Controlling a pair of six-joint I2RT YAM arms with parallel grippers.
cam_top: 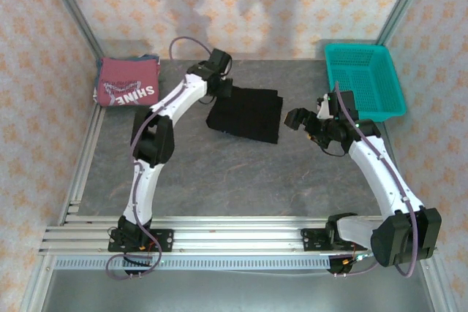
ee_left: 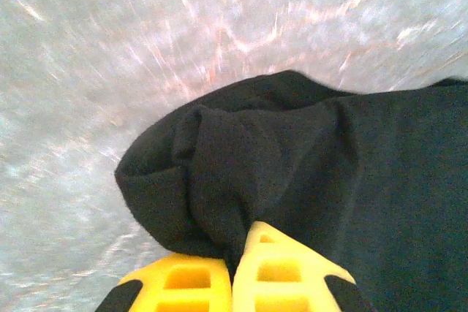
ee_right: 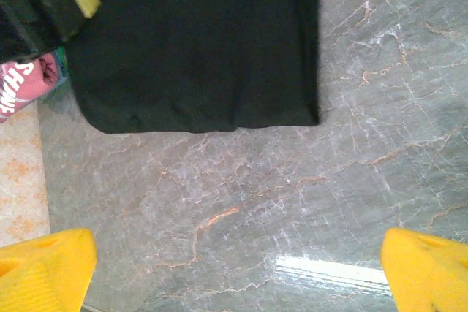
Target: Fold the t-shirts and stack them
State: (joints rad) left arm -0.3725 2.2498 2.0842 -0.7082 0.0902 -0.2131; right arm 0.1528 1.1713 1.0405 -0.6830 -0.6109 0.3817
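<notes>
Your left tool [cam_top: 224,90] is clamped on the black t-shirt [cam_top: 247,115]. In the left wrist view the two yellow fingers [ee_left: 281,272] press together with a bunched fold of the black cloth pinched between them, and the fabric rises from the surface [cam_top: 219,173] into a rounded hump just beyond the tips. From the top view, that grip sits at the shirt's left side, near its far left corner.

The black t-shirt lies as a folded, roughly rectangular packet close to the far edge of the surface, about midway between the left and right edges. Its near edge and right edge lie flat and fairly straight in the right wrist view.

The dark red t-shirt [cam_top: 128,82] rests folded in the far left corner of the surface, well apart from the black one, with its white "SHINE" lettering facing up.

Your right tool [cam_top: 296,118] has its fingers spread wide apart with nothing between them. It stands just beside the right edge of the black t-shirt without touching it, with bare marbled surface showing under it in its wrist view.

A teal mesh basket [cam_top: 365,78] occupies the far right corner.
</notes>
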